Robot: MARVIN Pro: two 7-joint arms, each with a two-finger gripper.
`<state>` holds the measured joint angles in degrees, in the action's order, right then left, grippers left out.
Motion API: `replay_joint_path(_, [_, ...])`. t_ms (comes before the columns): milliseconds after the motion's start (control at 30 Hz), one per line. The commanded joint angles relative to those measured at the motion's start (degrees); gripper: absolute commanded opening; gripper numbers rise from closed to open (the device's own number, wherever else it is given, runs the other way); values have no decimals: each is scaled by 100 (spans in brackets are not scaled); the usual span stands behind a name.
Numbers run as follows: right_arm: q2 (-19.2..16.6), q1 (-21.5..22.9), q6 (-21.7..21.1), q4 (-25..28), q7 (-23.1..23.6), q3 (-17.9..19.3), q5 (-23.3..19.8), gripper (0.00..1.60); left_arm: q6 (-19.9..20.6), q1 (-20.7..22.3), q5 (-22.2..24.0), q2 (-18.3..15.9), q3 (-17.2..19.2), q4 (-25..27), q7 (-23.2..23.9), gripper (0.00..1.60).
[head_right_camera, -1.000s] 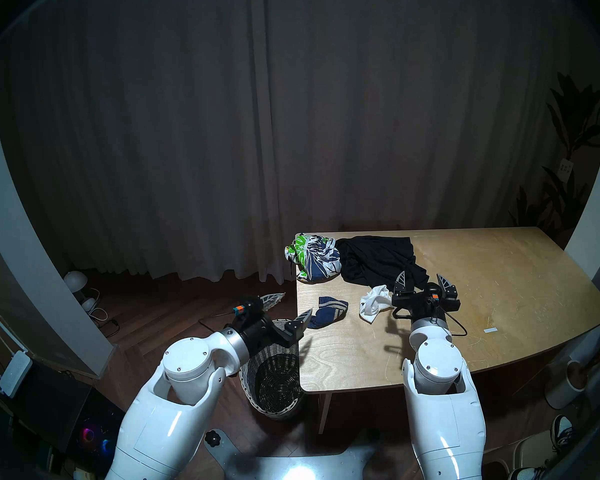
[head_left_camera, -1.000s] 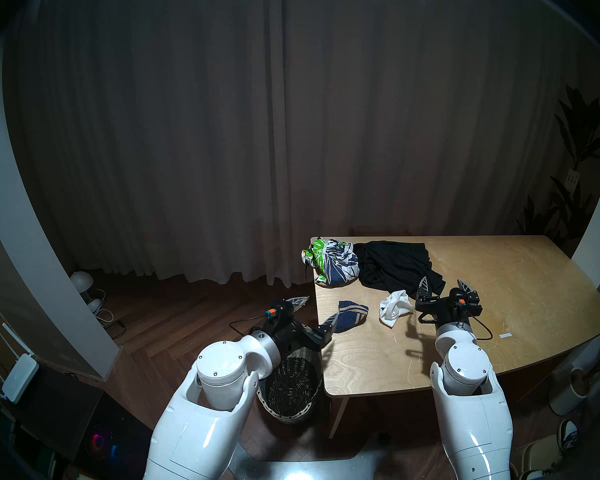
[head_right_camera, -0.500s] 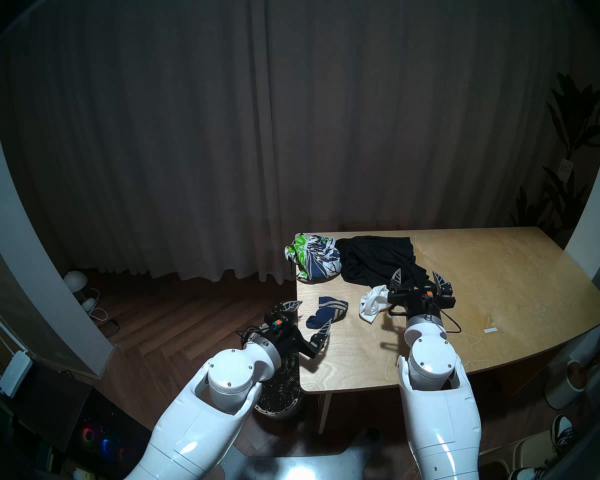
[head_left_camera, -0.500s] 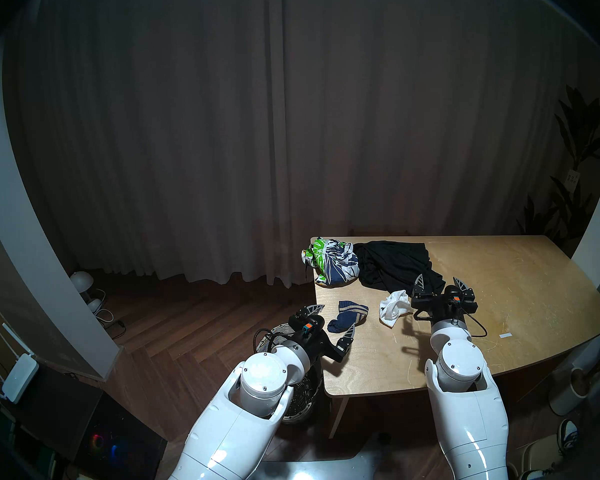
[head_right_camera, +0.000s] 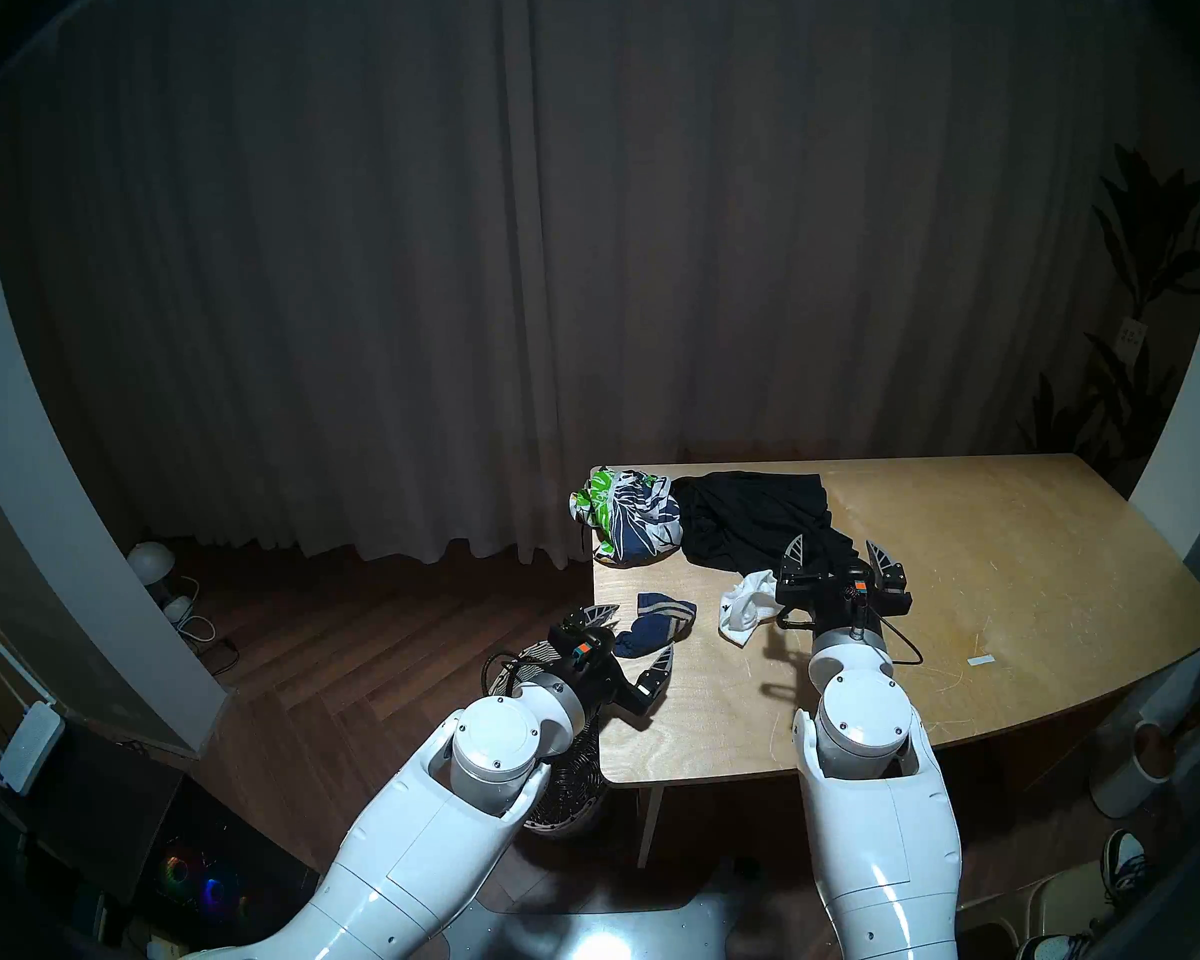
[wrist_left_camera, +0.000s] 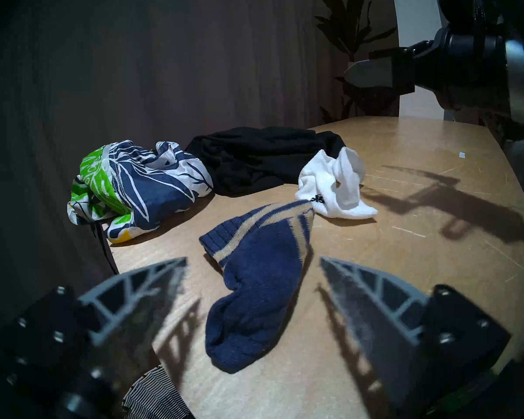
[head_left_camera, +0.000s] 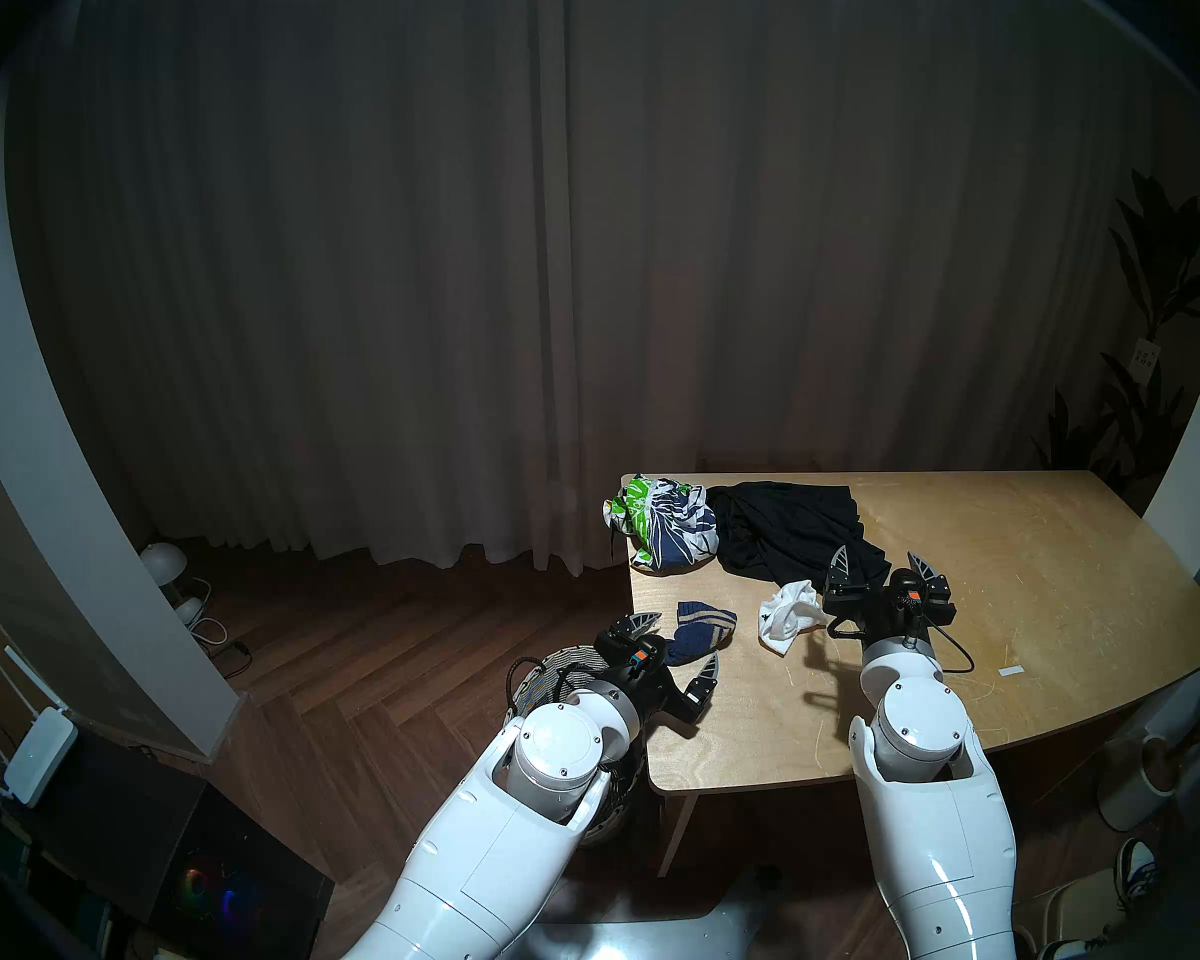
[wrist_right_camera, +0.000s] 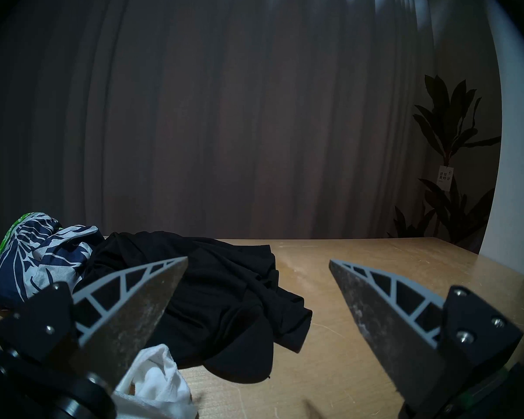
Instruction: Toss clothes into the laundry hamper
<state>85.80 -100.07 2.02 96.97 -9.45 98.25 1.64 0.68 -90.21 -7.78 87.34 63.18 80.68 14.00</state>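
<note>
The navy sock (head_left_camera: pixel 704 629) lies near the table's left edge, toe toward me. My left gripper (head_left_camera: pixel 673 643) is open, one finger on each side of the sock's toe end (wrist_left_camera: pixel 260 288). The white garment (head_left_camera: pixel 788 616) lies to its right. My right gripper (head_left_camera: pixel 880 562) is open just right of it, over the edge of the black garment (head_left_camera: pixel 784 529). The leaf-print garment (head_left_camera: pixel 666 522) sits at the far left corner. The wicker hamper (head_left_camera: pixel 556 661) stands on the floor by the table, mostly hidden under my left arm.
The wooden table (head_left_camera: pixel 1033 591) has its left edge right above the hamper. A white lamp (head_left_camera: pixel 164 560) and cables lie on the floor at left. A plant (head_left_camera: pixel 1151 356), a white pot (head_left_camera: pixel 1137 778) and shoes (head_left_camera: pixel 1134 868) are at right.
My left arm has swung right, from above the hamper to the table's left edge; its open fingers now straddle the sock. My right gripper has shifted slightly left.
</note>
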Motion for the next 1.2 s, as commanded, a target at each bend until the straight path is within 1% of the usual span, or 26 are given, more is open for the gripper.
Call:
replay_joint_path(0, [-26, 51, 80, 118, 22, 4, -16, 160, -127, 43, 166, 34, 32, 283, 149, 0])
replay_joint_path(200, [-38, 50, 81, 117, 13, -4, -29, 160, -32, -4, 331, 31, 160, 473, 163, 0])
replay_joint_path(267, [-45, 50, 80, 116, 8, -9, -35, 160, -23, -55, 446, 28, 294, 631, 143, 0])
replay_joint_path(333, [-49, 51, 77, 114, 4, -13, -39, 160, -16, -66, 518, 10, 440, 764, 84, 0])
replay_joint_path(433, [-56, 54, 69, 109, -1, -17, -45, 160, -44, 11, 596, -4, 762, 872, -97, 0])
replay_joint_path(600, [-67, 57, 63, 101, -6, -24, -56, 160, -10, 243, 690, -82, 1334, 829, -408, 0])
replay_joint_path(700, [-74, 56, 65, 101, -10, -29, -62, 160, 0, 305, 812, -112, 1595, 841, -506, 0])
replay_joint_path(767, [-79, 53, 70, 106, -14, -33, -66, 160, 67, 303, 979, -71, 1711, 862, -495, 0])
replay_joint_path(800, [-81, 50, 74, 109, -16, -34, -67, 160, 74, 299, 956, -95, 1682, 860, -462, 0])
replay_joint_path(967, [-90, 43, 84, 116, -25, -42, -76, 160, 183, 265, 1080, 44, 1610, 791, -423, 0])
replay_joint_path(1067, [-96, 43, 82, 115, -30, -46, -81, 160, 288, 197, 1261, 77, 1530, 820, -225, 0])
replay_joint_path(1167, [-104, 41, 85, 116, -37, -52, -87, 160, 295, 142, 1242, 60, 1452, 788, -208, 0])
